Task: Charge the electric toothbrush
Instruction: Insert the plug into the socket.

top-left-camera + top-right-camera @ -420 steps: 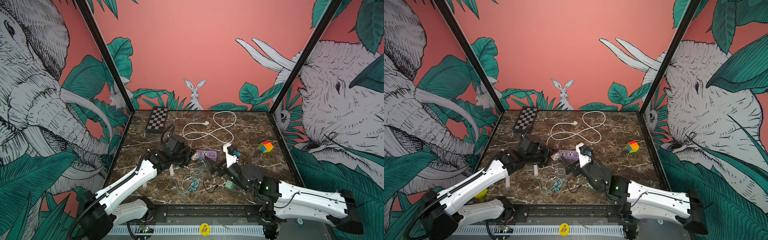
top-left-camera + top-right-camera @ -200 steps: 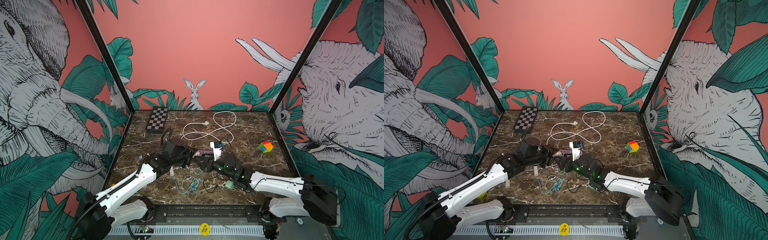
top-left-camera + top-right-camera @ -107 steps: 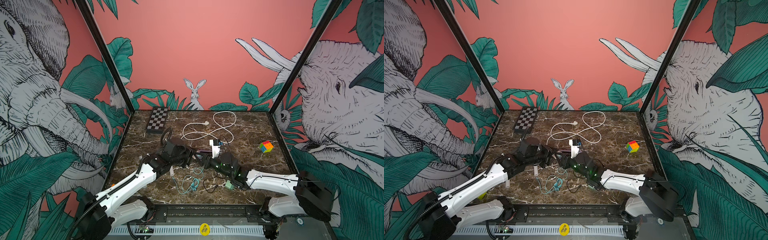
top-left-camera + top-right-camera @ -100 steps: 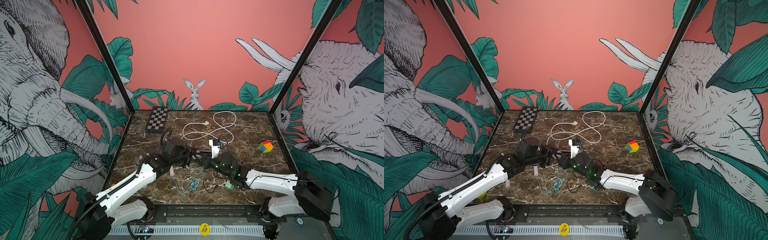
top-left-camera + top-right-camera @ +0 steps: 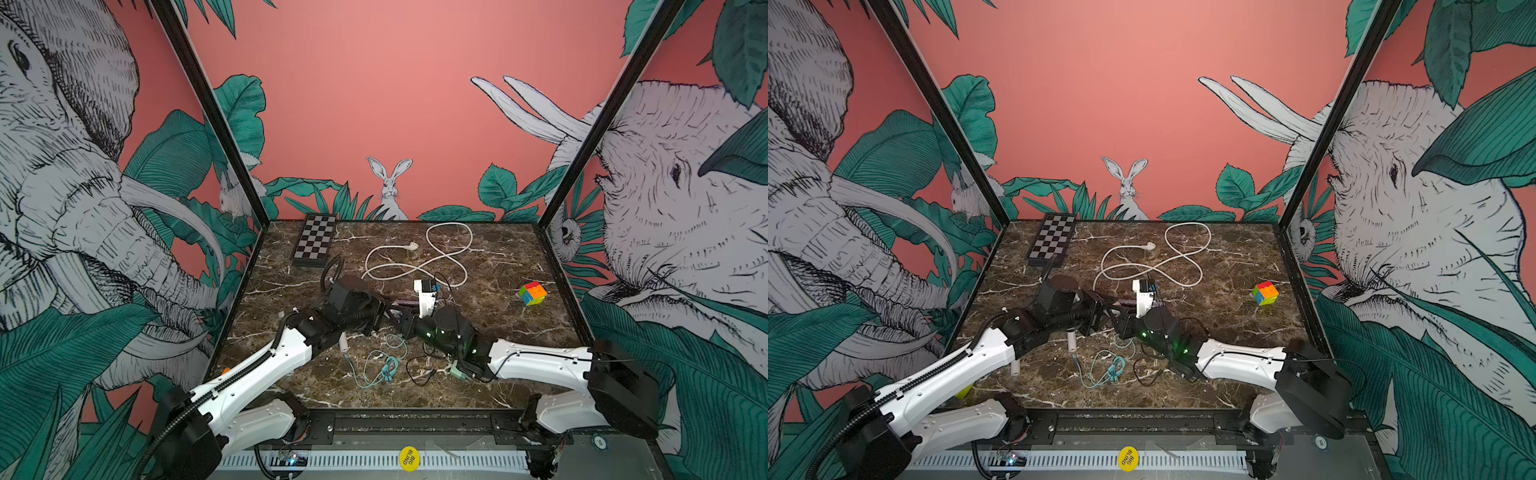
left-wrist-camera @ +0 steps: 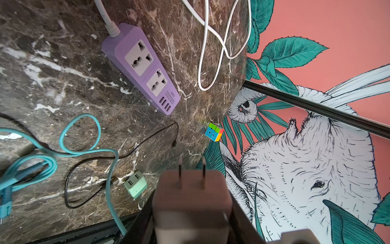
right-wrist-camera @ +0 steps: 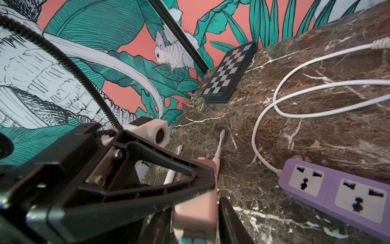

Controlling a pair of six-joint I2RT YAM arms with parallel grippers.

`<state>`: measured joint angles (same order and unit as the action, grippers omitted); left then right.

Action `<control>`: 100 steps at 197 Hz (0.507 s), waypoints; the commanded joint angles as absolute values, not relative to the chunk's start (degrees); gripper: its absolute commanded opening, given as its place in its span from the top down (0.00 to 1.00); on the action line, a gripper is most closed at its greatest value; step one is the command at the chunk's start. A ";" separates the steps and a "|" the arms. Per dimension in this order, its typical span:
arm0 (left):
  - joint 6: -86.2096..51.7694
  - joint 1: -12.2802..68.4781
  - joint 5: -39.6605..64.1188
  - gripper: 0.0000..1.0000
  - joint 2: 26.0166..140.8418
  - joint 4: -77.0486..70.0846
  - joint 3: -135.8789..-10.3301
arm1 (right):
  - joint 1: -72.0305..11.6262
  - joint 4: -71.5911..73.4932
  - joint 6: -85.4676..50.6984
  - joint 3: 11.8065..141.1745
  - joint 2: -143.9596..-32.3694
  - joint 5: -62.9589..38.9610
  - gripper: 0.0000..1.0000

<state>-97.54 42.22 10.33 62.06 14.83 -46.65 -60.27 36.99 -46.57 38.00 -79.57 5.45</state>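
White arm links [image 5: 266,365], black joints [image 5: 619,382].

Brown marble tabletop [image 5: 511,257], white-veined. The far left corner held a chessboard [image 5: 314,240]. A white cable [image 7: 253,135] lay looped by the far edge and ran to a purple power strip [image 6: 141,67] at mid-table. A colour cube [image 5: 532,293] sat near the right edge. Toward the front edge lay a tangled teal cable [image 5: 388,368], a black cable [image 6: 66,188] and a green USB charger [image 6: 135,184]. A toothbrush [image 7: 220,146] lay flat, its head toward the chessboard.

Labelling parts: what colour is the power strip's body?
The power strip is lilac purple; clearest in the left wrist view.
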 commanded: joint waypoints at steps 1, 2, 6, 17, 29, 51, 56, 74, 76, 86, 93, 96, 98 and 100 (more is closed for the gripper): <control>-98.28 42.10 9.76 1.00 60.34 13.88 -45.79 | -60.58 38.67 -46.82 39.47 -80.38 6.45 0.64; -98.32 42.05 9.76 1.00 60.32 13.88 -45.79 | -60.57 38.67 -46.79 39.47 -80.36 6.48 0.64; -98.39 42.05 9.76 1.00 60.31 13.80 -45.79 | -60.60 38.68 -46.77 39.52 -80.44 6.55 0.64; -98.51 42.07 9.72 1.00 60.25 13.48 -45.73 | -60.71 38.67 -47.01 39.60 -80.55 6.68 0.64; -98.48 42.10 9.71 1.00 60.32 13.47 -45.72 | -60.73 38.79 -47.20 39.64 -80.79 6.75 0.65; -98.43 42.09 9.74 1.00 60.38 13.10 -45.78 | -60.73 39.10 -47.20 39.98 -81.10 6.72 0.69; -98.44 42.07 9.67 1.00 60.30 13.08 -45.77 | -60.74 39.24 -47.26 39.94 -81.24 6.68 0.70; -98.28 42.05 9.59 1.00 60.25 13.10 -45.81 | -60.78 39.71 -47.37 40.07 -81.63 6.09 0.75; -98.27 42.07 9.58 1.00 60.28 13.05 -45.91 | -60.81 39.79 -47.37 40.08 -81.69 6.03 0.75; -98.27 42.09 9.59 1.00 60.31 13.01 -45.89 | -60.80 39.86 -47.54 40.21 -81.87 5.88 0.76; -98.26 42.06 9.58 1.00 60.37 13.00 -45.87 | -60.83 39.95 -47.68 40.16 -81.98 5.88 0.77; -98.26 42.02 9.58 1.00 60.31 13.01 -45.82 | -60.85 40.03 -47.73 40.12 -82.01 5.81 0.78; -98.26 42.04 9.65 1.00 60.30 13.01 -45.76 | -60.87 40.07 -47.73 40.09 -82.00 5.85 0.78; -98.28 42.04 9.64 1.00 60.29 12.96 -45.74 | -60.86 40.12 -47.72 40.06 -82.05 5.86 0.79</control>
<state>-97.76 42.17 9.26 61.91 15.09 -46.24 -60.55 37.36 -46.33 38.70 -81.19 5.78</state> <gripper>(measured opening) 0.434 0.270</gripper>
